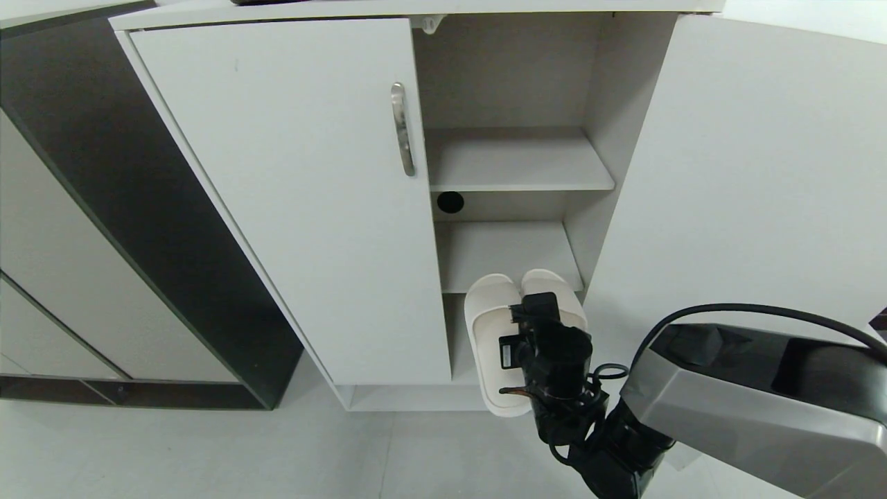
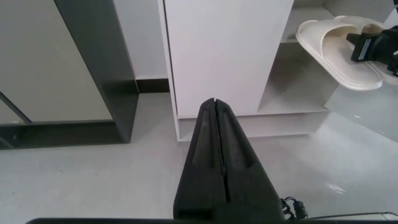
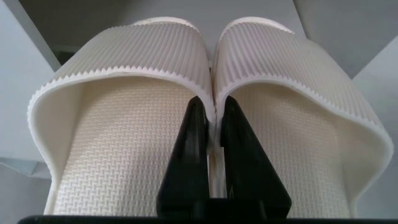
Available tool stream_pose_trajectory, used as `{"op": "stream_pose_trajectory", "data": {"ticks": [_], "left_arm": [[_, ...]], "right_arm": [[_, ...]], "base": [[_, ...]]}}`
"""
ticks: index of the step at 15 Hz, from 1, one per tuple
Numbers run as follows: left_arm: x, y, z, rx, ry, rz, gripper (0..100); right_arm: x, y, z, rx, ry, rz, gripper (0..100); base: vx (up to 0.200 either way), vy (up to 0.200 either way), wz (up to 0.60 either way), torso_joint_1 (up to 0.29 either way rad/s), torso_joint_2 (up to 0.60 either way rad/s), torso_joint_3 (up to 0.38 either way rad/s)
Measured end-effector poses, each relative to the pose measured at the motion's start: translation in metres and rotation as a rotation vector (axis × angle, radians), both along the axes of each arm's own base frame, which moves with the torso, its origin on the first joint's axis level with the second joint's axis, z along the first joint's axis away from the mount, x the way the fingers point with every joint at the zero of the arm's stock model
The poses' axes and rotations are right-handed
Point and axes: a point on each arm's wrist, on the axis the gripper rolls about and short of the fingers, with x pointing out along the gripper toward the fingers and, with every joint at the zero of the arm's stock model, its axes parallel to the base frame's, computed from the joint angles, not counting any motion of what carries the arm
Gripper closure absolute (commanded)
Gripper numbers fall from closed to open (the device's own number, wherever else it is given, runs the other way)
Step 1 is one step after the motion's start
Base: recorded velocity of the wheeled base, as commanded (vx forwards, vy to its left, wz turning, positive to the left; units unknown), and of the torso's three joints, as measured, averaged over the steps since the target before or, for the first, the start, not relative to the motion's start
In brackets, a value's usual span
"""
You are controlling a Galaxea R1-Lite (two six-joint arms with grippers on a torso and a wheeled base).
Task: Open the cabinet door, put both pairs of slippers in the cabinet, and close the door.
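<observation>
A pair of white slippers hangs in the air in front of the cabinet's open right half, toes toward the shelves. My right gripper is shut on the slippers' two inner edges, pinching them together between its black fingers. The white cabinet has its left door shut, with a metal handle, and its right door swung wide open. My left gripper is shut with nothing in it, held low above the floor, before the left door. The slippers also show in the left wrist view.
Inside the cabinet are bare shelves: an upper one, a middle one and the bottom board. A dark panel stands left of the cabinet. Pale floor lies in front.
</observation>
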Motion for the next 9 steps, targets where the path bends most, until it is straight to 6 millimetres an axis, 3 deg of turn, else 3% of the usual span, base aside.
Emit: {"op": "stream_pose_trajectory", "data": {"ticks": [7,9], "left_arm": [[0.0,0.0,0.0,0.001,0.0,0.0,100],[0.0,0.0,0.0,0.002,0.0,0.0,100]], "right_arm": [[0.0008,-0.0027,-0.003,0.005,-0.003,-0.006,100],[0.0009,-0.0026,-0.005,0.0,0.001,-0.006,100]], "base": [[0.0,0.0,0.0,0.0,0.0,0.0],[0.2,0.0,0.0,0.002,0.0,0.0]]}}
